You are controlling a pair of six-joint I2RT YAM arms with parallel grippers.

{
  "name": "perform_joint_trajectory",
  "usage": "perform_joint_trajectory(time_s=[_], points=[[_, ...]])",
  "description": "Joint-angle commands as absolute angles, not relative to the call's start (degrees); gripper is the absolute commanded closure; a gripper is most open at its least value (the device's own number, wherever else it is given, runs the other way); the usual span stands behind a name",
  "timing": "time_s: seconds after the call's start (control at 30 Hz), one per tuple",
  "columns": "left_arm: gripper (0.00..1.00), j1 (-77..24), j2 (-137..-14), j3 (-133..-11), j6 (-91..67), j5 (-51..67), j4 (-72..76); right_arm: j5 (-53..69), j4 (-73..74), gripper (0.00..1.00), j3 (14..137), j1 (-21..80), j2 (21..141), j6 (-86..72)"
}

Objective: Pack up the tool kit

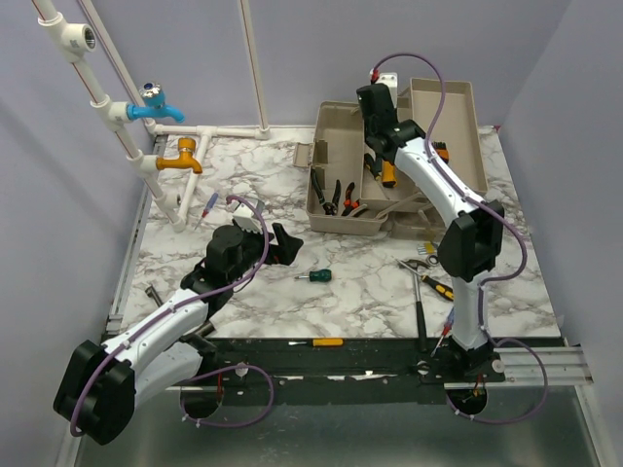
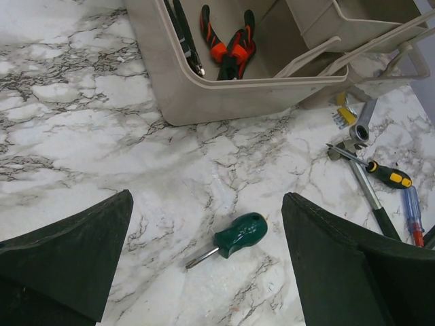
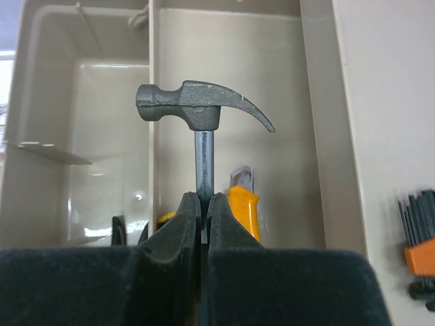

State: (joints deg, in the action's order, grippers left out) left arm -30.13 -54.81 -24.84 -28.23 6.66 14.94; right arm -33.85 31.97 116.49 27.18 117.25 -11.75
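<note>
The beige toolbox (image 1: 346, 223) stands open at the back right, with red-and-black pliers (image 1: 348, 202) inside. My right gripper (image 1: 380, 156) hangs over the box. It is shut (image 3: 205, 200) on the steel shaft of a small claw hammer (image 3: 197, 109), whose head points away from the camera. An orange-handled knife (image 3: 242, 204) lies in the box behind it. My left gripper (image 1: 282, 243) is open above the marble (image 2: 207, 197). A stubby green screwdriver (image 2: 238, 236) lies flat between and just ahead of its fingers, untouched, in front of the box wall (image 2: 224, 95).
In front of the box's right part lie a wrench (image 2: 360, 125), a yellow-and-black screwdriver (image 2: 387, 175) and a blue-handled one (image 2: 412, 217). An orange-handled screwdriver (image 1: 316, 342) rests at the near edge. Hex keys (image 3: 418, 251) sit in the lid side. Blue (image 1: 154, 105) and orange (image 1: 180, 158) taps stand back left.
</note>
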Motion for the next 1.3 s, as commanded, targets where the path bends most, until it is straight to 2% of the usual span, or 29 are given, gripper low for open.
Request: perform_joint_trajectory(time_s=[0.0,0.03,0.07,0.13,0.2,0.43,0.63,0.97,1.07,1.27], points=[[0.07,-30.2,-55.4,-24.8,-27.3,5.8,16.0,-35.0,38.3,0.99,125.6,25.8,123.1,-8.8],[0.07,-30.2,-55.5,-24.9,-27.2,5.8,16.0,-34.4,39.9,0.95,127.0,25.6,124.2,-9.0],[0.07,-30.2,-55.6,-24.9,-27.2,5.8,15.9,-34.2,40.8,0.79,128.1,25.6,124.8,-9.0],[0.07,-30.2,-55.9,-25.0,-27.2,5.7,15.9,-33.8,41.1,0.61,128.4,25.5,124.7,-9.3],[0.07,-30.2,-56.2,-25.2,-26.9,5.6,15.8,-32.7,40.2,0.53,127.1,25.6,123.2,-9.7],[0.05,-30.2,-57.4,-26.2,-26.7,1.1,14.2,-22.9,31.9,0.52,111.4,25.6,110.2,-12.6],[0.06,-30.1,-64.0,-37.7,-28.7,-4.8,3.8,-15.6,24.4,0.50,93.3,25.6,95.5,-15.4],[0.18,-29.4,-86.1,-58.6,-29.5,-3.1,-2.3,-18.6,22.1,0.49,74.3,25.6,72.8,-19.0],[0.23,-29.4,-92.0,-64.5,-29.5,-3.4,-5.5,-22.8,23.6,0.48,70.5,25.6,67.4,-21.6],[0.45,-29.2,-99.3,-71.7,-30.7,-3.8,-9.3,-27.6,26.5,0.46,61.8,25.6,57.3,-26.6]])
